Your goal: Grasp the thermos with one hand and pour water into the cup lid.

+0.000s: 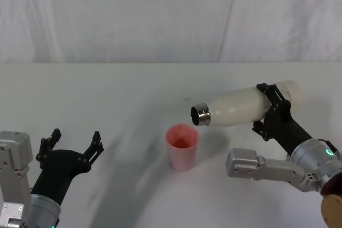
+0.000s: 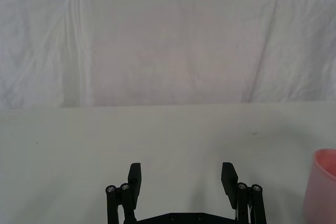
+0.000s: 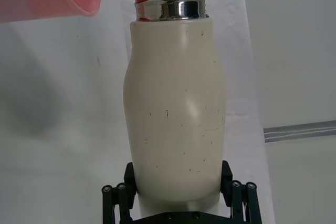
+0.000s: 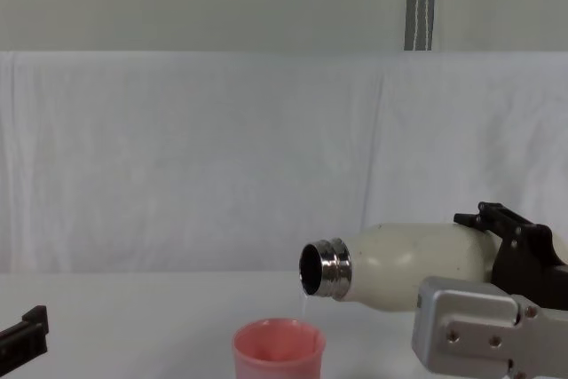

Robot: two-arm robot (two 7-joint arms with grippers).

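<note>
Pour under way — the thermos (image 1: pixel 248 106) lies tipped in your right gripper (image 1: pixel 272 109), neck over the cup lid (image 1: pixel 182 146).

Head view: your left gripper (image 1: pixel 74 143) waits spread wide, holding nothing, well left of the cup. Right wrist view: both fingers (image 3: pixel 127 178) clamp the bottle's base. Chest and right wrist views show 1 thin stream falling from the mouth — filling and righting are left, you'd judge.

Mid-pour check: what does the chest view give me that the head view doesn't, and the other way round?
Chest view alone: a thin stream of water falling from the steel neck toward the cup lid below.

Head view alone: the left gripper with its fingers spread open, idle over bare table off to the cup lid's left.

Both: the right gripper clamped on the thermos, tipped nearly level, mouth over the cup lid's rim.
</note>
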